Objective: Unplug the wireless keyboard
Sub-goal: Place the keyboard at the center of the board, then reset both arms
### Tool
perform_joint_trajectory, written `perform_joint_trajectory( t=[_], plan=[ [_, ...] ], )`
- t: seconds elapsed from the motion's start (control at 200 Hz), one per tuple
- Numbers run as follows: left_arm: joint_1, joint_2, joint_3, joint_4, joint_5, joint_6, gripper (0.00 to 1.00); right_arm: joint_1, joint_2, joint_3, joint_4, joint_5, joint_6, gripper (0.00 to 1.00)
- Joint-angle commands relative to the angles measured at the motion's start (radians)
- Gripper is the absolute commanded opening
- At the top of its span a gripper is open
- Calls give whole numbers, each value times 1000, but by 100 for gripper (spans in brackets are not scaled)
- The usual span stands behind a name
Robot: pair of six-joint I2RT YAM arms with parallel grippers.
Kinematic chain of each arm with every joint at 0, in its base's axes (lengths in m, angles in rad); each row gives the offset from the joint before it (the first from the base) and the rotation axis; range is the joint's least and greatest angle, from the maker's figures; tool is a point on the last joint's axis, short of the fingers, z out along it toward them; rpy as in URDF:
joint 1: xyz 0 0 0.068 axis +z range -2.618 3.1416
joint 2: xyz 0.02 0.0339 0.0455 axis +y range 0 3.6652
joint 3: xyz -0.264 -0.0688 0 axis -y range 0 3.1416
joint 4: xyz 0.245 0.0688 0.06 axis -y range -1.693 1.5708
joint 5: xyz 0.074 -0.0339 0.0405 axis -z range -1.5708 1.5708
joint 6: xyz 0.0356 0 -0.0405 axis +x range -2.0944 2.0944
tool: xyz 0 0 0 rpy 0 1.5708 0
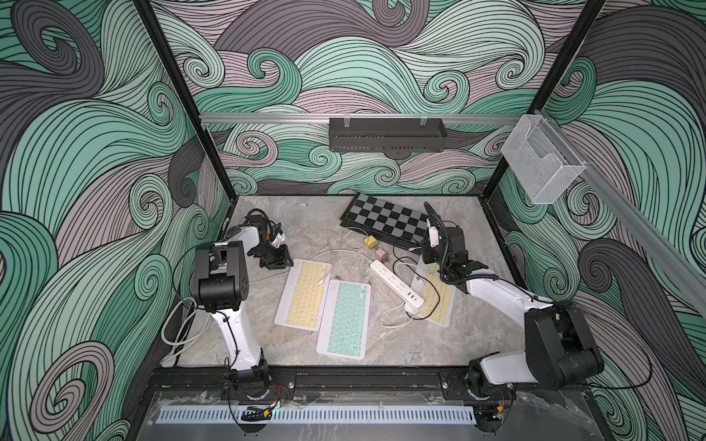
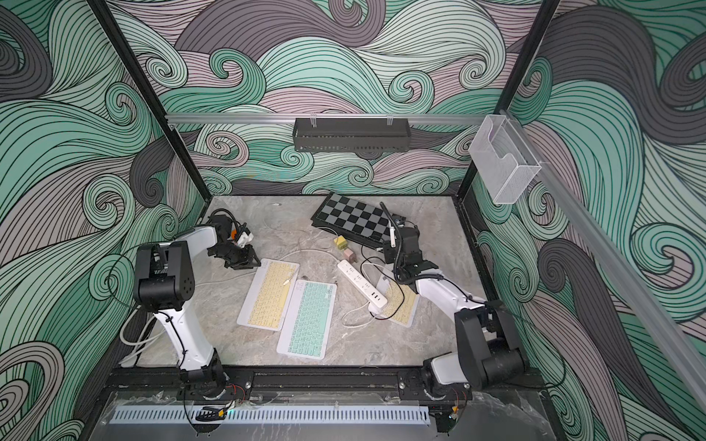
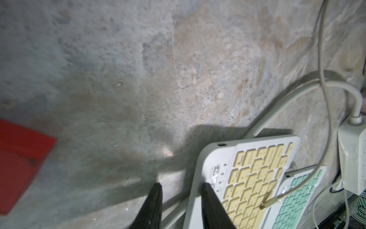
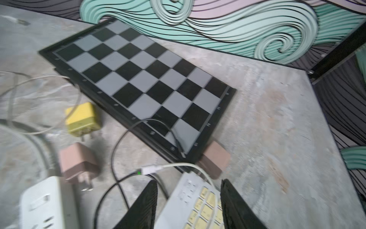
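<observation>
Left arm folded low, left gripper jaws released at the left yellow-keyed white keyboard far corner; right gripper jaws parted over the right yellow-keyed keyboard, thin white cable crossing it.

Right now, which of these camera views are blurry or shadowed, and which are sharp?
Left wrist view: soft focus, with a heavy shadow on the table beside the yellow keyboard. Right wrist view: motion blur smears the chessboard and yellow charger. Both top views: sharp and evenly lit.
</observation>
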Motion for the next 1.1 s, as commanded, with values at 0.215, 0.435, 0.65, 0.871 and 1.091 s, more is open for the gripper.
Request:
perform_joint_trajectory(
  t=[0.215,0.435,0.65,0.871,1.091],
  plan=[
    [0,-296,-91,274,26,-101,37,-217,-60,-308,458,-34,13,67],
    [-3,-378,-205,424,3,-189,36,-228,-7,-294,517,-209,15,77],
    [-9,-458,-366,620,-78,-272,36,-222,165,-427,956,-321,-12,99],
    [-34,-615,-580,806,-277,-303,72,-222,176,-344,811,-365,-26,99],
    [-59,-662,-657,832,-591,-311,99,-214,170,-342,796,-291,-8,99]
  ],
)
